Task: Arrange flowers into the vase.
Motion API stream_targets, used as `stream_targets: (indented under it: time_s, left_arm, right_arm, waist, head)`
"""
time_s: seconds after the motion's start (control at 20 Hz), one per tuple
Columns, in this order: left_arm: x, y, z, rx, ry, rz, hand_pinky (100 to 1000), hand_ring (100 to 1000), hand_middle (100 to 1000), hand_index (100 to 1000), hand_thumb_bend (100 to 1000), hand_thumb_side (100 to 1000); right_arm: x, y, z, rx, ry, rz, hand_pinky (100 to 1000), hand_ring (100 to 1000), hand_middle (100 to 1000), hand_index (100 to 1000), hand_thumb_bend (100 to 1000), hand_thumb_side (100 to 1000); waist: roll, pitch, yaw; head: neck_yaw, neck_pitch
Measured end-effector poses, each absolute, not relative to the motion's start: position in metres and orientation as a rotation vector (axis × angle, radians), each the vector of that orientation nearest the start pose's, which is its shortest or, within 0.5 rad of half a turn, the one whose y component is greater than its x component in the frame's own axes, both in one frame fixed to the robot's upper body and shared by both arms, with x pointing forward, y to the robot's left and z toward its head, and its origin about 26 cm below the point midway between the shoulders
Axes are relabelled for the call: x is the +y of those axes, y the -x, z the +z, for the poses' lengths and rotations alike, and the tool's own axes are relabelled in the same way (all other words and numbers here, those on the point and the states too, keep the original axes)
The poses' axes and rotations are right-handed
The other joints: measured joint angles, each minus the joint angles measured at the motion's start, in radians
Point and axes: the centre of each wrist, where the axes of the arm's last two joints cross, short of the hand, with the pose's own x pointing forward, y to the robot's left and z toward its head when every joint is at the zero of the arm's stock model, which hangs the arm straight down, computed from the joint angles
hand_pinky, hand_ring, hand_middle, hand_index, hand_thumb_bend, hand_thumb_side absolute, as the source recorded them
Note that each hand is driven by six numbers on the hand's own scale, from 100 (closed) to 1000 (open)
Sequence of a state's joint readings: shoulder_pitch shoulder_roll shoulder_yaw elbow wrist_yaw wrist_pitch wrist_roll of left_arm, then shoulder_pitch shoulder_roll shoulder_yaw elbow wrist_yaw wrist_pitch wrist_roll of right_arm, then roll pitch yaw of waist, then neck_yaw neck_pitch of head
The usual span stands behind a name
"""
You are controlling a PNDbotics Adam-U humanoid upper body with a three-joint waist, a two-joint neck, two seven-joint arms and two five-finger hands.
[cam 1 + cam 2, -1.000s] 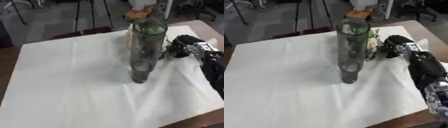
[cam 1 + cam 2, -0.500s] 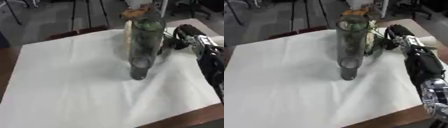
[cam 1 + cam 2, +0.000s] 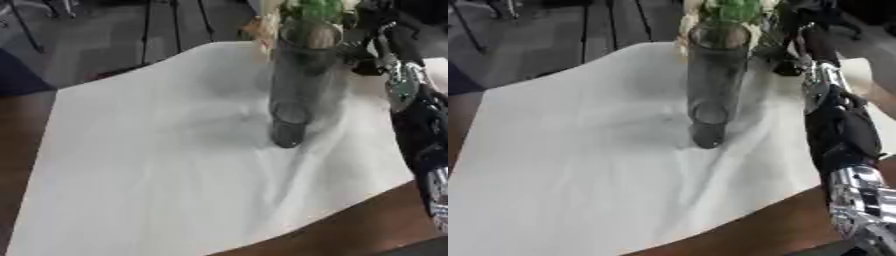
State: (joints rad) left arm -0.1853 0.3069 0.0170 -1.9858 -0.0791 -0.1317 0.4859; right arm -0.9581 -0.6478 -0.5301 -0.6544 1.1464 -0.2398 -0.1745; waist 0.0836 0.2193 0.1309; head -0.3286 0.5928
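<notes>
The fingers of the right hand (image 3: pixel 794 15) sit at the very top of the view, dark and blurred, so whether they are curled on the green stems beside them cannot be told. The right arm (image 3: pixel 837 130) runs down the right side from there to the lower right corner, just above the bench's near right edge. The flowers (image 3: pixel 726 10), pale blooms and green leaves, are bunched right at the mouth of the vase (image 3: pixel 710 85), partly cut off by the top of the frame. The vase is a tall clear glass cylinder standing upright on the white cloth (image 3: pixel 157 165) in the right half of the bench (image 3: pixel 22 130), about midway between its near and far edges. Left and in front of the vase the cloth lies wide and bare, lightly wrinkled. Brown bench wood shows along the left edge and the near right corner.
</notes>
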Motion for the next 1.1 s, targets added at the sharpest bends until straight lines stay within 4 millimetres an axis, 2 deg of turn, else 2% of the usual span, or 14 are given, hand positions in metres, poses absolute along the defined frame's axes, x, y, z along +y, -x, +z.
stream_targets:
  time_s: [0.65,1.1]
  left_arm:
    - [0.273,-0.289,0.165,-2.345,-0.494,0.164,715,668,646,834,522,966]
    - [0.274,-0.289,0.165,-2.343,-0.495,0.163,717,668,645,834,522,967]
  right_arm:
    - [-0.485,-0.435,0.209,-1.555,1.358,0.431,100,100,100,100,309,100]
    - [-0.489,-0.433,0.204,-1.58,1.264,0.357,100,100,100,100,237,100]
  waist:
    - [-0.006,-0.01,0.0]
    - [-0.006,-0.011,-0.001]
  head:
    - [-0.007,0.0]
    - [-0.012,0.0]
